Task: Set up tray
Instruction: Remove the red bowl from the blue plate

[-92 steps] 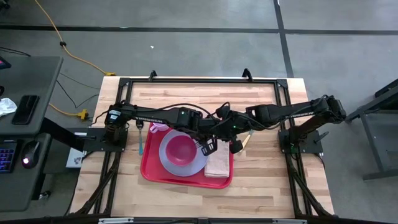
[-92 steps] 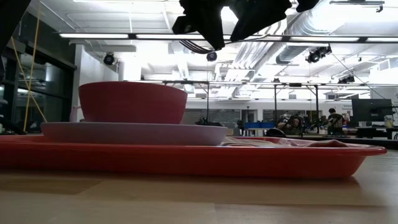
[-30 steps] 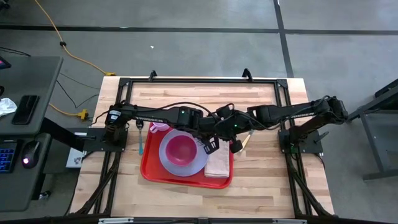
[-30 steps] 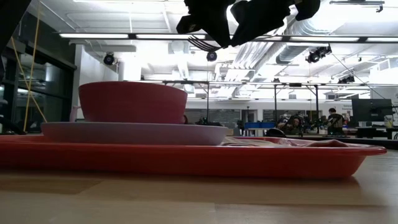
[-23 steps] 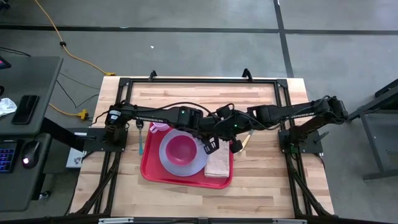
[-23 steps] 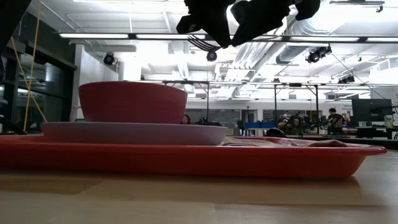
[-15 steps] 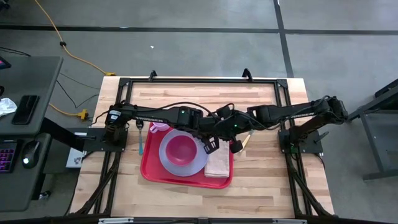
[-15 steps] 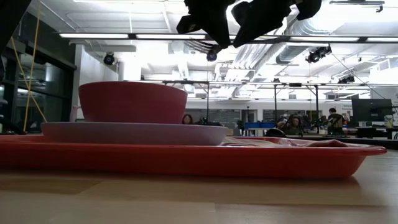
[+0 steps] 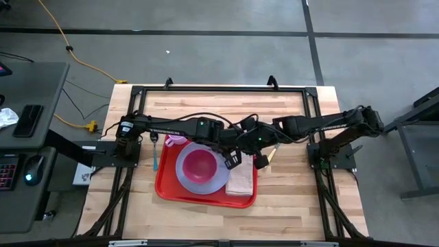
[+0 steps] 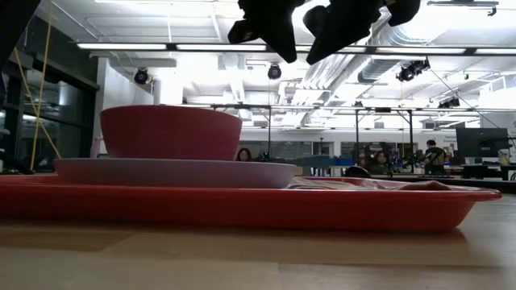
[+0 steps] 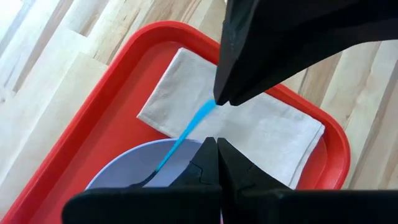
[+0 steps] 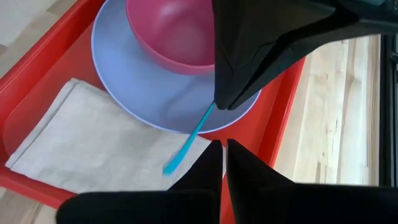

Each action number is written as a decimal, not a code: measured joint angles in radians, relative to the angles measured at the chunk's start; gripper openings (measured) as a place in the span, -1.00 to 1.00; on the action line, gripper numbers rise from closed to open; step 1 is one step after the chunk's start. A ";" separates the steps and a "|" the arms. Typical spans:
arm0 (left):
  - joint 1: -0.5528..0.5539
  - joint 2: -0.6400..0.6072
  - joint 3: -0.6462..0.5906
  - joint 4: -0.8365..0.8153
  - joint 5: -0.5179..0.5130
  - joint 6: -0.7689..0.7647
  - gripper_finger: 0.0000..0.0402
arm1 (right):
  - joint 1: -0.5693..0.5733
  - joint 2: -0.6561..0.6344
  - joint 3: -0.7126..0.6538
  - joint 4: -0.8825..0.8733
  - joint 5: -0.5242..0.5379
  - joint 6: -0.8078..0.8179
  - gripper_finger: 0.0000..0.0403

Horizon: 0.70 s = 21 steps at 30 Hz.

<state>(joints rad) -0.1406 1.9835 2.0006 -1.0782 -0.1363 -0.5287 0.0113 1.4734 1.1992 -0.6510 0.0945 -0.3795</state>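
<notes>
The red tray is set on the wooden table, bearing a plate, a bowl and a napkin. Above it, a thin blue utensil is pinched by the left gripper; the right gripper, pressed together, meets its other end.

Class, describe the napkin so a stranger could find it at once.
Find the red tray on the wooden table. On it, beside the lavender plate, lies the napkin: flat, pale beige and rectangular, the only cloth there.
</notes>
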 joint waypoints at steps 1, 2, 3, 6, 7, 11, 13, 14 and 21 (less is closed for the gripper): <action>0.000 0.000 0.000 -0.005 -0.003 0.000 -0.90 | 0.000 0.000 0.000 0.000 0.000 0.005 -1.00; 0.000 0.000 0.000 -0.010 -0.004 0.000 -0.90 | 0.000 0.000 0.000 -0.001 0.000 0.006 -1.00; 0.000 0.000 0.000 -0.018 -0.004 0.000 -0.90 | 0.000 0.000 0.000 -0.002 -0.001 0.006 -1.00; 0.000 0.000 0.002 -0.068 -0.001 0.001 -0.90 | -0.001 0.002 -0.001 -0.015 -0.007 0.024 -1.00; 0.000 0.000 0.002 -0.087 0.005 0.006 -0.90 | -0.002 0.002 -0.002 -0.025 -0.002 0.036 -1.00; -0.007 -0.007 0.003 -0.165 0.028 0.023 -0.90 | -0.011 0.005 -0.001 -0.022 0.041 0.085 -1.00; -0.007 -0.015 0.004 -0.179 0.012 0.019 -0.90 | -0.010 0.004 -0.001 -0.021 0.028 0.088 -1.00; -0.007 -0.020 0.004 -0.206 0.003 0.017 -0.90 | -0.010 0.004 -0.001 -0.021 0.021 0.088 -1.00; -0.005 -0.061 0.004 -0.465 -0.100 -0.096 -0.89 | -0.007 0.005 -0.006 -0.030 -0.021 0.130 -1.00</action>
<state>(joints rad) -0.1455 1.9223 2.0045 -1.5436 -0.2364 -0.6250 0.0047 1.4780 1.1931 -0.6806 0.0735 -0.2493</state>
